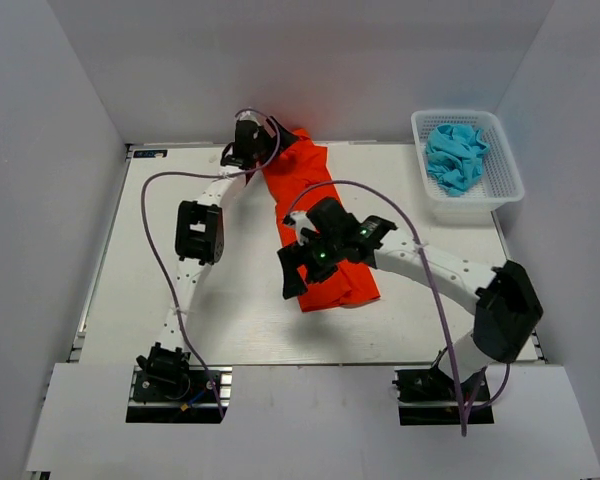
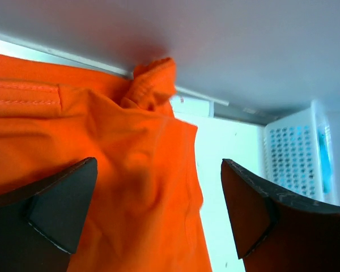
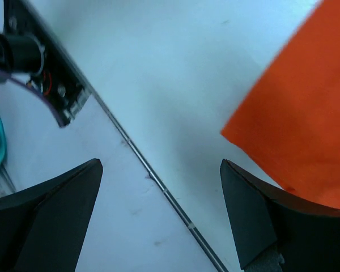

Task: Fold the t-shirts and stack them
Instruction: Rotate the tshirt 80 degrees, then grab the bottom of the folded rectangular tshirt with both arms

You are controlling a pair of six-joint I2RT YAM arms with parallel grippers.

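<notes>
Both jaws wide, empty. Orange shirt (image 1: pixel 302 175) lies as a long strip on the table (image 1: pixel 250 320), axis far-to-near. Left jaws are over its far end, right jaws just beside its near corner. Blue shirt (image 1: pixel 457 155) is in the basket (image 1: pixel 470 208).

orange-red t-shirt (image 2: pixel 130 187): rumpled, under wide-apart jaws | white mesh basket (image 2: pixel 294 156): right, holding turquoise cloth (image 2: pixel 325 161)

1. Bright orange-red cloth t-shirt (image 1: pixel 305 185): soft, matt, wrinkled, with stitched seams.
2. Crumpled turquoise-blue cloth t-shirt (image 1: pixel 455 158), at two o'clock: soft, matt.
3. White plastic mesh basket (image 1: pixel 470 207): perforated, faintly glossy.
4. White flat table top (image 1: pixel 240 290): smooth, matt.
</notes>
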